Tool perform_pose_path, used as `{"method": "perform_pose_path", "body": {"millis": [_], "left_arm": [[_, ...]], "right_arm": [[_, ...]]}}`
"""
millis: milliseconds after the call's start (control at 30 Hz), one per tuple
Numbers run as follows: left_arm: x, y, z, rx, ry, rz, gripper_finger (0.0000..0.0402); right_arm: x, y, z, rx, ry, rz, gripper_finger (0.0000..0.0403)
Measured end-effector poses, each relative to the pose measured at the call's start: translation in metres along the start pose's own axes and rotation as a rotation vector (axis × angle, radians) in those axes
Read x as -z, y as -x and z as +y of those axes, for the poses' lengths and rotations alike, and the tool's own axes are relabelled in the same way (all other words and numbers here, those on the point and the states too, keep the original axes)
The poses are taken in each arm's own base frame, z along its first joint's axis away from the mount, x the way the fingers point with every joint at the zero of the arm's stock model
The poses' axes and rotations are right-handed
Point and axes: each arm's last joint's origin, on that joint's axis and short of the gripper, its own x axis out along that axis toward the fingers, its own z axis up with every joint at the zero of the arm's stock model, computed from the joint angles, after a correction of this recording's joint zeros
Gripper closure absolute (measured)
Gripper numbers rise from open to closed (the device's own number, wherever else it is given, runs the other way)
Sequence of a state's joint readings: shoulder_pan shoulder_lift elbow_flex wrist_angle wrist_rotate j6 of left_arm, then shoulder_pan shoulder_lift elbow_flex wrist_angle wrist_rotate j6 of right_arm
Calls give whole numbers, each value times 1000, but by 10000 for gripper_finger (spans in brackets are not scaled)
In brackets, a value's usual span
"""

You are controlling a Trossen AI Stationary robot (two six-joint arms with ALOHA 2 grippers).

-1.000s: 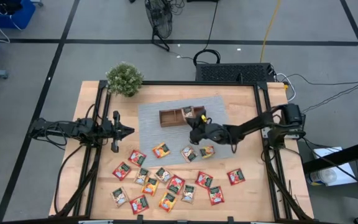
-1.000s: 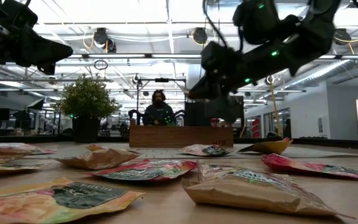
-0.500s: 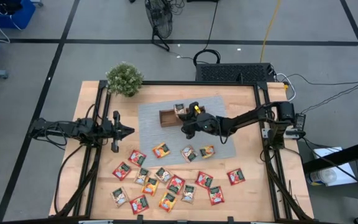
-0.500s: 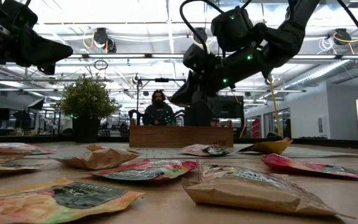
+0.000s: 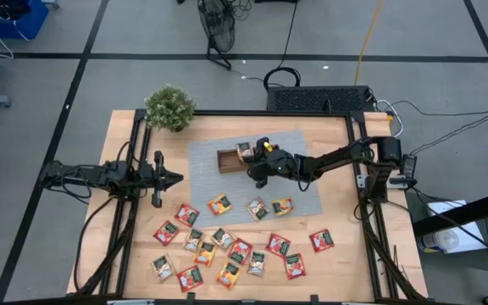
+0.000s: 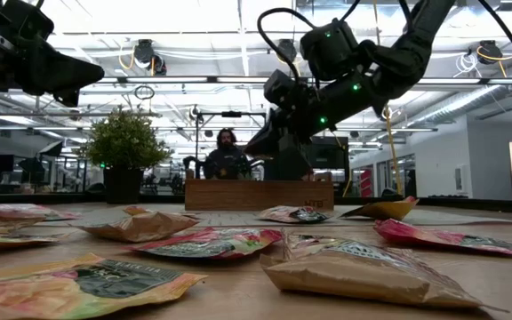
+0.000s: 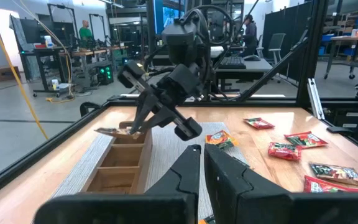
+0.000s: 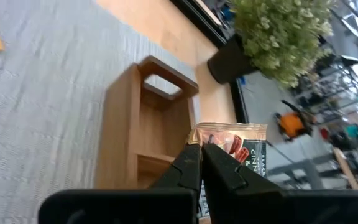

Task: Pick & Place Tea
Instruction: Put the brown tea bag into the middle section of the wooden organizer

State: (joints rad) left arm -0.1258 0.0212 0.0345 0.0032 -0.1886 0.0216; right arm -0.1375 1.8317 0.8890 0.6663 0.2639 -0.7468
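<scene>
While the left arm waits at the left edge of the table (image 5: 337, 212), its gripper (image 5: 176, 178) hangs in the air with its fingers clenched on nothing, pointing toward the middle of the table. At the same moment the right arm reaches across from the right side, and the right gripper (image 5: 250, 155) hovers over the wooden tray (image 5: 227, 160), its fingers (image 8: 191, 165) pinched tight on the edge of one tea packet (image 8: 236, 144). That packet has a red-brown picture and dark lettering, and it hangs above the tray's compartments, near the middle of the tray as seen from above; whether it touches the wood cannot be told.

The tray lies on a grey mat (image 5: 206, 174) in the far half of the table, and a small potted plant (image 5: 170, 107) stands at the far left corner. Two packets (image 5: 257, 208) and an orange one (image 5: 219, 204) rest at or just past the near edge of the mat. More loose tea packets (image 5: 239, 249), red, green and orange-yellow, lie scattered flat over the near half of the table, well apart from the tray. Beyond the table, in the low view, a person (image 6: 227, 153) sits in the room behind.
</scene>
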Motion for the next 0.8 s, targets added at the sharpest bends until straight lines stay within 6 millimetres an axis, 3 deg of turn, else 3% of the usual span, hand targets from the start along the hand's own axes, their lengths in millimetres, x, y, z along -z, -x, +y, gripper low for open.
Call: {"method": "perform_pose_path", "body": {"millis": [500,800], "left_arm": [[0,0,0,0,0,0,371],[0,0,0,0,0,0,371]], "right_arm": [[8,-2,-5,-8,-30,35,401],[24,-6,-14,-57,-146,64,371]]}}
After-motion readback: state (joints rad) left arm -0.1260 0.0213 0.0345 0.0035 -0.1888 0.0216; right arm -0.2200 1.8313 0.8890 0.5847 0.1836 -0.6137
